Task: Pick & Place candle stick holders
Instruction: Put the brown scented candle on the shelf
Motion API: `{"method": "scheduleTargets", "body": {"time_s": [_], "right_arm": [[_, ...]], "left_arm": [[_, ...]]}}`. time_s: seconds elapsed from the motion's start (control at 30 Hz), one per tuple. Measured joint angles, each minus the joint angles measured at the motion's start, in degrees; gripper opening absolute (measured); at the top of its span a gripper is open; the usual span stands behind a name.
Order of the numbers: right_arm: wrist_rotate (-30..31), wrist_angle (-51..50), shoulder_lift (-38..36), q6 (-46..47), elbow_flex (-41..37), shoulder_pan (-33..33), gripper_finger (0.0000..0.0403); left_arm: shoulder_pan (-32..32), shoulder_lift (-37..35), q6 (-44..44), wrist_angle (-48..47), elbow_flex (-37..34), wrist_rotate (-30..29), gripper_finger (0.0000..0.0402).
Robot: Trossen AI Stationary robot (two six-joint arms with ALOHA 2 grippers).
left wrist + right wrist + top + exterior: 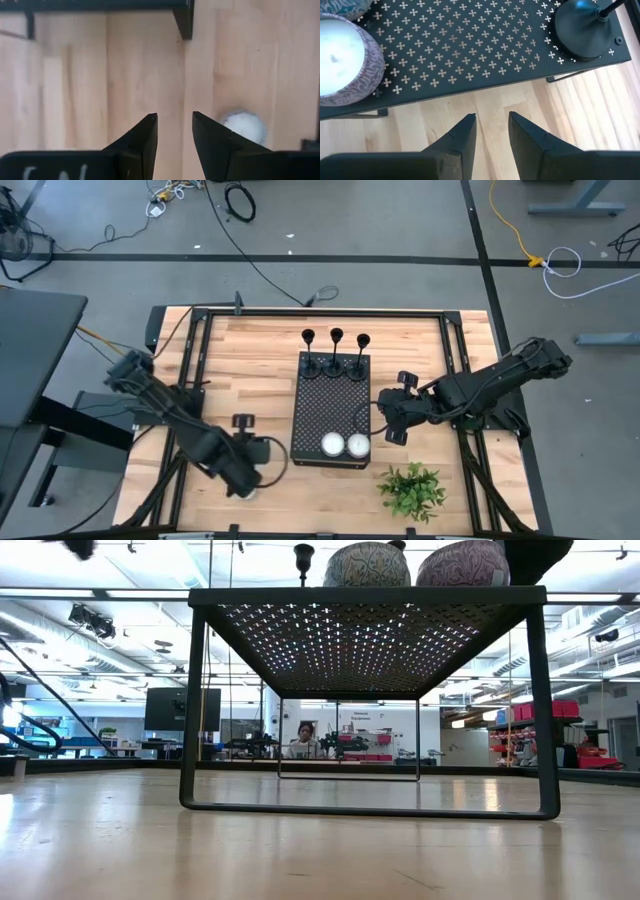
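both grippers stand empty with their fingers parted by a narrow gap. left gripper (173, 131) hangs well above the bare wood at the near left of the table (250, 370), just left of the black perforated stand (330, 405), and nothing lies between its fingers; in its wrist view a small white round candle (243, 126) sits on the wood just beside one fingertip, not touching it. right gripper (491, 124) waits just right of the stand, near its near right corner, pointing toward it, fingers also slightly apart around nothing but table wood.

three candle stick holders (336, 352) stand upright in a row along the far edge of the stand's top, each a thin stem on a round base with a small cup above. in the right wrist view the round base of one holder (583, 27) rests on the perforated top near a corner, well apart from the fingers.

two patterned jar candles (343, 444) sit side by side at the near edge of the same stand; one of them (342, 57) shows in the right wrist view with white wax inside. from the low view the stand rises on thin legs, with the jars on top of it.

a small green plant (411, 489) sits on the table near the right, nearer than the right gripper.
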Motion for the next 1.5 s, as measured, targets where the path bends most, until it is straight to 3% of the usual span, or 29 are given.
{"method": "scheduleTargets", "body": {"time_s": [0.3, 0.53, 0.73, 1.5], "right_arm": [[0.5, 0.2, 0.0, 0.3, 0.0, 0.0, 0.0114], [2.2, 0.3, 0.0, -1.0, 0.0, 0.0, 0.0114], [2.2, 1.0, 0.0, -1.2, 0.0, 0.0, 0.0114], [2.2, 3.3, 0.0, -3.4, 0.0, 0.0, 0.0114]], "left_arm": [[-6.1, -5.2, -15.1, 2.9, -15.2, 5.9, 0.0126], [-9.7, -5.9, -24.3, 12.0, -25.0, 11.7, 0.0126], [-10.3, -5.9, -26.4, 19.4, -26.5, 12.8, 0.0126], [-10.3, -5.8, -26.4, 28.9, -26.6, 11.8, 0.0126]]}}
